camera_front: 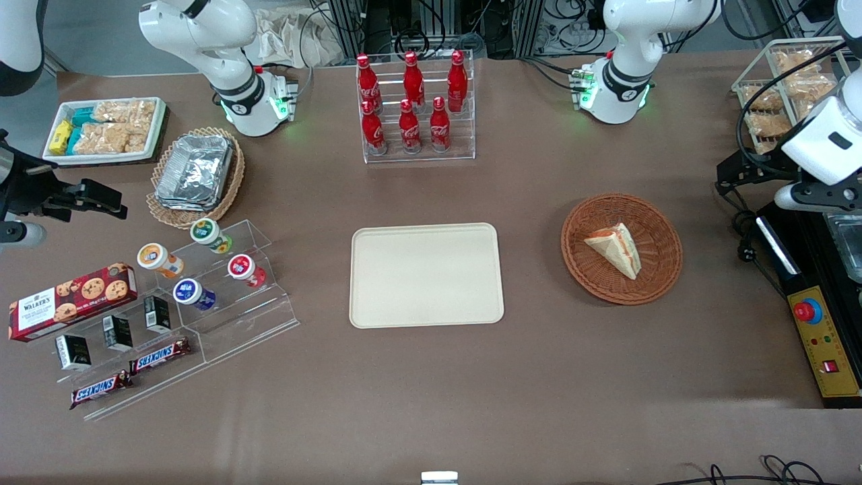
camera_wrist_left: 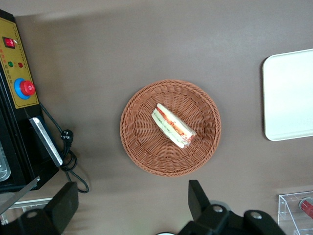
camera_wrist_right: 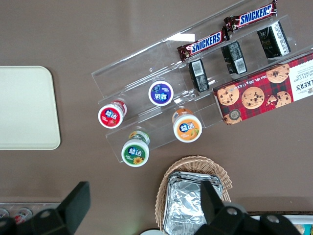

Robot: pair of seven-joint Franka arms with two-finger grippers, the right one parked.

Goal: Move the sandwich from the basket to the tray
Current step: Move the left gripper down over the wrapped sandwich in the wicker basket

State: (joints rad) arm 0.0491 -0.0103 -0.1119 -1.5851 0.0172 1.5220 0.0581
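Note:
The sandwich (camera_front: pixel 616 249) (camera_wrist_left: pixel 173 126), a pale wedge with orange-red and green filling, lies in the round reddish-brown basket (camera_front: pixel 586 279) (camera_wrist_left: pixel 142 147). The cream tray (camera_front: pixel 426 275) (camera_wrist_left: pixel 288 93) lies flat beside the basket, toward the parked arm's end, with nothing on it. My gripper (camera_front: pixel 731 176) (camera_wrist_left: pixel 131 203) hangs high above the table toward the working arm's end, apart from the basket. Its fingers (camera_wrist_left: pixel 198 198) are spread wide open with only bare table between them.
A yellow control box (camera_front: pixel 823 343) (camera_wrist_left: pixel 19 88) with a red button and a black cable (camera_wrist_left: pixel 68 147) lie beside the basket. A rack of cola bottles (camera_front: pixel 414 108) stands farther back. An acrylic stand of snacks (camera_front: pixel 215 269) and a tan foil-container basket (camera_front: pixel 195 172) sit at the parked arm's end.

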